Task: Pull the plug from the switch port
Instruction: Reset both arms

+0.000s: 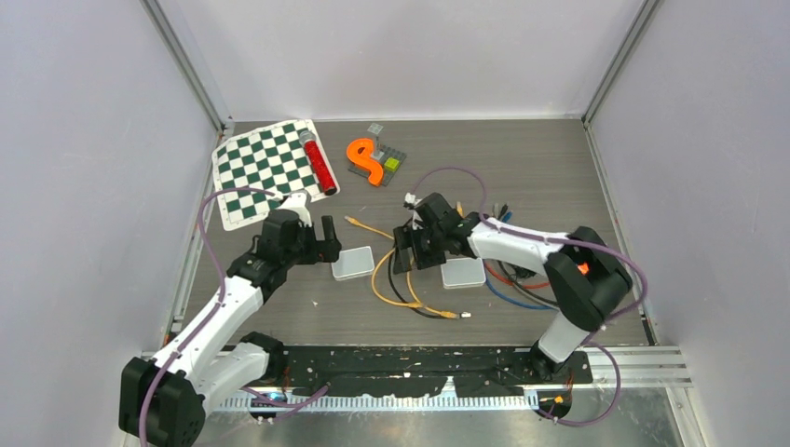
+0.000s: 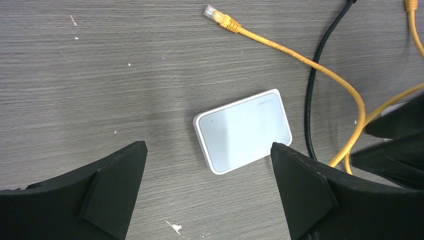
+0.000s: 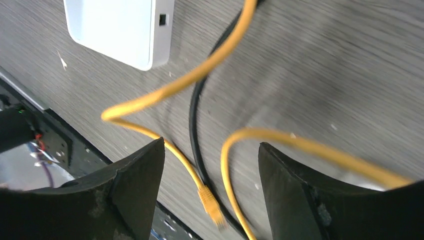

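Note:
A white switch [image 1: 353,263] lies flat on the table between the two arms. In the left wrist view the switch [image 2: 243,131] sits just ahead of my left gripper [image 2: 208,146], which hangs wide open above it, holding nothing. A yellow cable's plug [image 2: 216,13] lies loose on the wood, apart from the switch. My right gripper [image 3: 211,145] is open over the yellow cable [image 3: 200,75], and another yellow plug [image 3: 212,205] lies free on the table below it. The switch [image 3: 115,25] shows a bare side port [image 3: 162,20].
A second white box [image 1: 463,272] lies under the right arm. A black cable [image 3: 195,115] runs beside the yellow one, with red and blue cables [image 1: 512,291] to the right. Chessboard mat [image 1: 265,168], red cylinder [image 1: 319,164] and orange piece [image 1: 365,160] sit at the back.

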Robot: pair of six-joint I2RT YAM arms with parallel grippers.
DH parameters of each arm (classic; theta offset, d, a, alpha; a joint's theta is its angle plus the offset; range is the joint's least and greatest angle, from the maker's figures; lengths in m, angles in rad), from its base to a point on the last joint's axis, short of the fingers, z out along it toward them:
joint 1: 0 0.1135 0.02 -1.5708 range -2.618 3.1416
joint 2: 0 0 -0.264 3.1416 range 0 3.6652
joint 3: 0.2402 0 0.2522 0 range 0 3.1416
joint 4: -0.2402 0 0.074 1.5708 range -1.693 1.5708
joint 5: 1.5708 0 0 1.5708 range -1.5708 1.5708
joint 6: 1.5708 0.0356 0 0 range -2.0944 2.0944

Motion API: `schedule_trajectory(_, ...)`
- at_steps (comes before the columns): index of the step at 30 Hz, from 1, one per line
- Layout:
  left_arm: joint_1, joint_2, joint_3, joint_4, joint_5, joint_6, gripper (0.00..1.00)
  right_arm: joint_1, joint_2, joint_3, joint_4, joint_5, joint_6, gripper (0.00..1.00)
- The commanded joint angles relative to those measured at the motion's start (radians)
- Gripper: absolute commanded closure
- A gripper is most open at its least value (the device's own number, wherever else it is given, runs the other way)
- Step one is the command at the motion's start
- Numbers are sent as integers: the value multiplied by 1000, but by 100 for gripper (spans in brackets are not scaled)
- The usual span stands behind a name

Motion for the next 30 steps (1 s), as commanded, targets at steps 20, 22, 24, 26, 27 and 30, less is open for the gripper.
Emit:
schedule_trajectory(20, 6, 29, 155, -74, -184, -109, 0, -356, -1057, -148, -296, 965, -198, 5)
schedule_trajectory(22, 6, 22, 163, -78, -198, -108, 0, -369, -1072, -160, -299, 969, -203, 4)
schedule_trajectory(24, 6, 13, 167, -81, -206, -100, 0, -382, -1070, -170, -314, 959, -185, 5)
schedule_trajectory(26, 6, -2, 166, -81, -218, -91, 0, -394, -1060, -185, -319, 917, -161, 5)
schedule_trajectory(27, 6, -10, 162, -76, -222, -85, 0, -397, -1054, -195, -321, 891, -142, 5)
schedule_trajectory(30, 6, -38, 142, -58, -237, -73, 0, -399, -1042, -211, -313, 848, -118, 5)
